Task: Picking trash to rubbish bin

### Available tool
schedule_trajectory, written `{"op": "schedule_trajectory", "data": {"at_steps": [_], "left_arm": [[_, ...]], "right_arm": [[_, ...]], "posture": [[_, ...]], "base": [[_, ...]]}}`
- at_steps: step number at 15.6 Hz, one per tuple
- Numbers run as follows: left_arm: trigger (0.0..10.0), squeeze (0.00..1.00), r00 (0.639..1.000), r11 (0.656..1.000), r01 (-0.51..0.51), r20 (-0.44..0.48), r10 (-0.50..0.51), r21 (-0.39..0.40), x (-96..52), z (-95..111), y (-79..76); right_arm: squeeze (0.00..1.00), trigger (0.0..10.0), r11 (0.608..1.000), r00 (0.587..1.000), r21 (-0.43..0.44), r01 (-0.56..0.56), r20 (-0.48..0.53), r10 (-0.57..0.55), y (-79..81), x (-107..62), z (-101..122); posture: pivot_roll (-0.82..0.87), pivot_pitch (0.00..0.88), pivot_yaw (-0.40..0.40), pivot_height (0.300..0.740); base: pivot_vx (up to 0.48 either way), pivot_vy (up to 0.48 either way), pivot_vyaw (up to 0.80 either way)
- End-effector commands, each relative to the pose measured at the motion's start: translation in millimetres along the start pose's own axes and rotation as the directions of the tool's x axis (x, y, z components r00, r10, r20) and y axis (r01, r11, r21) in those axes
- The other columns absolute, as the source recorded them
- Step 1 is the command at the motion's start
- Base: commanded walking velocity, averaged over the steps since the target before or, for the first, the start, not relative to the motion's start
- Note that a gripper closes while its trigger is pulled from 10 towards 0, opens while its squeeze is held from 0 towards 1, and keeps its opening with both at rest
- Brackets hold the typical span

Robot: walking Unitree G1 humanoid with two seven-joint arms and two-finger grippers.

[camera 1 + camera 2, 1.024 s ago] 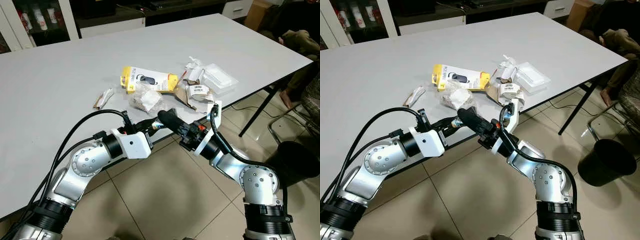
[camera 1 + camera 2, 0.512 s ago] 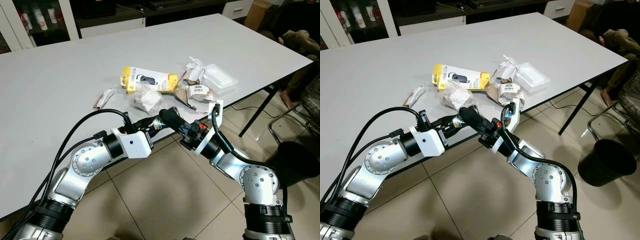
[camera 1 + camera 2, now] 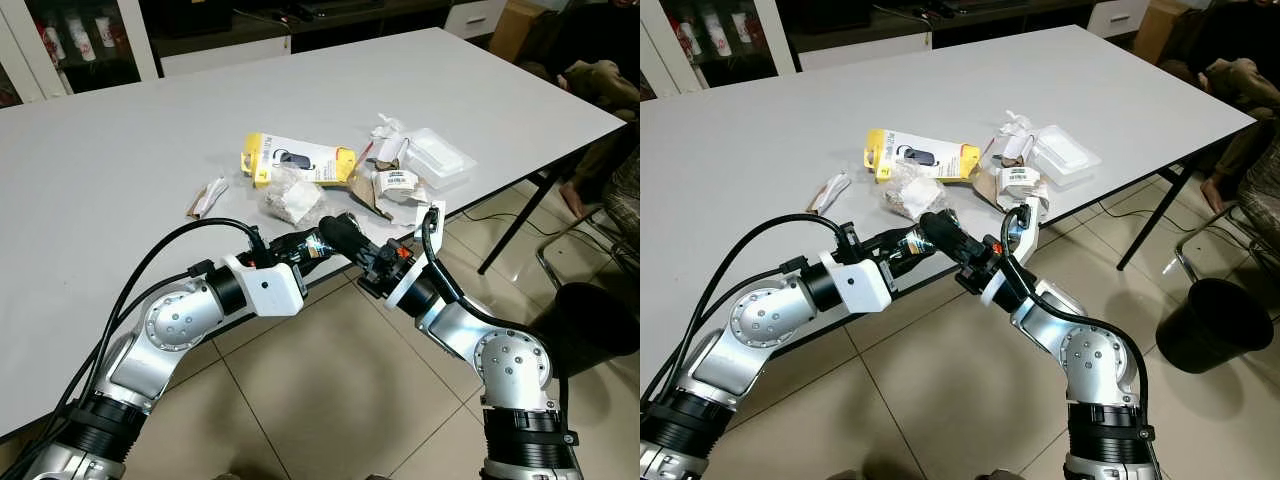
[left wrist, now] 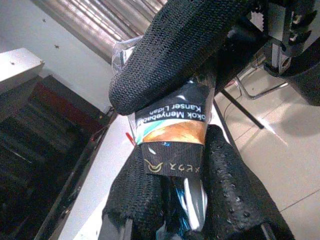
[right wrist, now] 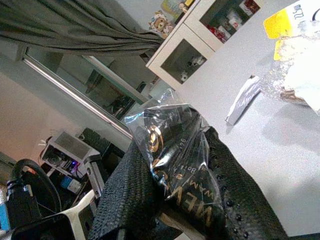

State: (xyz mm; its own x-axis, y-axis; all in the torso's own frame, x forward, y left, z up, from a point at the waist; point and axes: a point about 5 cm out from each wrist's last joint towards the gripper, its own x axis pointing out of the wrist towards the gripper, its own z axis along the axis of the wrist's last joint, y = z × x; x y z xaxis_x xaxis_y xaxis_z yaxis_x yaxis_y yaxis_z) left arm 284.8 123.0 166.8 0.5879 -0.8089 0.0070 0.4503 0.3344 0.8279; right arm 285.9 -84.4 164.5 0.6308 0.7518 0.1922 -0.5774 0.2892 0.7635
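Both claws meet just off the near edge of the tabletop (image 3: pixel 120 150), fingers crossing over one dark wrapper (image 4: pixel 172 132). Left claw (image 3: pixel 318 238) reaches in from the left and is closed on the wrapper, which the left wrist view shows wedged between its two black fingers (image 4: pixel 227 187), printed side up. Right claw (image 3: pixel 352 243) comes in from the right and is closed on the same wrapper (image 5: pixel 172 160); the right wrist view shows the crinkled black and gold plastic pinched between its fingers (image 5: pixel 125 195). On the tabletop just beyond the claws lies the rest of the trash: a crumpled clear bag (image 3: pixel 290 198) nearest, a yellow card pack (image 3: pixel 298 160) behind it, a small white and brown wrapper (image 3: pixel 207 197) apart to the left, and to the right a heap of labelled paper (image 3: pixel 397 182) touching a clear plastic tray (image 3: pixel 440 155). A black bin (image 3: pixel 1208 322) stands on the tiled floor (image 3: pixel 310 400), well apart to the right of the tabletop, near a table leg (image 3: pixel 520 218). A seated person (image 3: pixel 590 60) is at the far right.
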Motion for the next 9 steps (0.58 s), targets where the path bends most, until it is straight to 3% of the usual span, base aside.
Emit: {"op": "schedule_trajectory", "data": {"at_steps": [1, 4, 9], "left_arm": [[10.0, 0.0, 1.0, 1.0, 0.027, -0.006, -0.027, 0.016, -2.8, -1.2, -4.7], [10.0, 0.0, 1.0, 1.0, -0.012, -0.012, 0.012, 0.013, -4.2, -2.0, 1.6], [10.0, 0.0, 0.999, 0.999, -0.035, -0.026, 0.034, -0.006, -5.6, -4.9, 1.3]], "right_arm": [[0.0, 0.0, 0.989, 0.982, -0.039, 0.139, 0.135, -0.133, -16.7, -19.2, 25.1], [0.0, 0.0, 0.963, 0.953, -0.067, 0.26, 0.179, -0.245, -32.0, -36.2, 36.0], [0.0, 0.0, 0.906, 0.86, -0.054, 0.42, 0.343, -0.378, -49.9, -63.3, 65.8]], "posture": [[0.03, 0.042, -0.043, 0.74], [0.03, 0.043, -0.046, 0.74], [0.03, 0.042, -0.044, 0.74]], "base": [[0.0, 0.0, 0.0], [0.0, 0.0, 0.0], [0.0, 0.0, 0.0]]}}
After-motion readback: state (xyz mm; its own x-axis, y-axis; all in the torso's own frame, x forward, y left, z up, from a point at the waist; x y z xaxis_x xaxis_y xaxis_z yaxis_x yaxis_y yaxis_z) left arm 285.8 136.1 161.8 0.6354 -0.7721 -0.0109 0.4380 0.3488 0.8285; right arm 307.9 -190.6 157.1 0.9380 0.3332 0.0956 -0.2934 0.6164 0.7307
